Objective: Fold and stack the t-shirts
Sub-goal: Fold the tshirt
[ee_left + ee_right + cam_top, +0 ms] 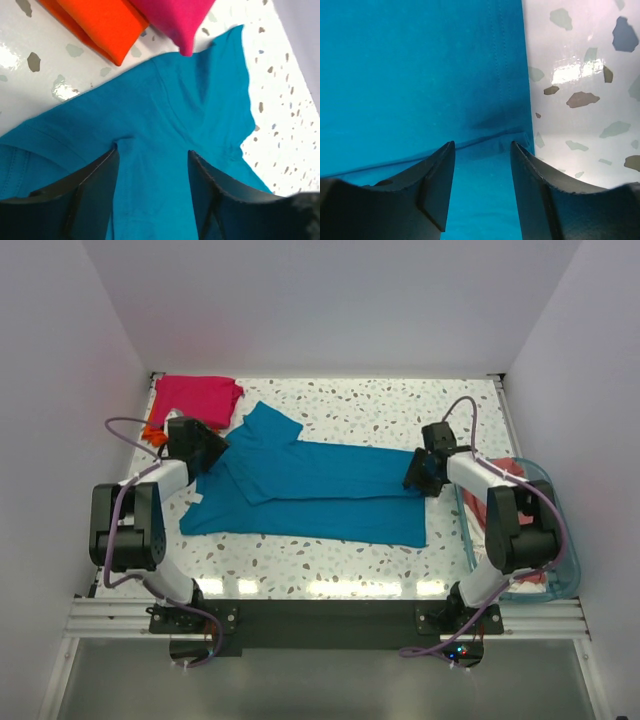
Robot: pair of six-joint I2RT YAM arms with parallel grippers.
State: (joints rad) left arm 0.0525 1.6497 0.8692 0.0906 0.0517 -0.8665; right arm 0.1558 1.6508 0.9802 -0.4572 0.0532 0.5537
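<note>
The teal blue t-shirt (320,495) lies spread across the middle of the table, its far long side folded over toward the near side. My left gripper (213,453) is open just over its collar end (165,115). My right gripper (418,478) is open over its hem end, right by the folded edge (485,137). The magenta pink t-shirt (197,398) lies folded at the far left, on top of the folded orange t-shirt (153,430); both show in the left wrist view, magenta (175,15) and orange (105,25). The salmon pink t-shirt (512,472) lies in the basket.
The clear blue-tinted plastic basket (567,545) stands at the right edge of the table, beside the right arm. White walls close in the table on the left, right and far sides. Speckled tabletop (585,75) shows right of the hem.
</note>
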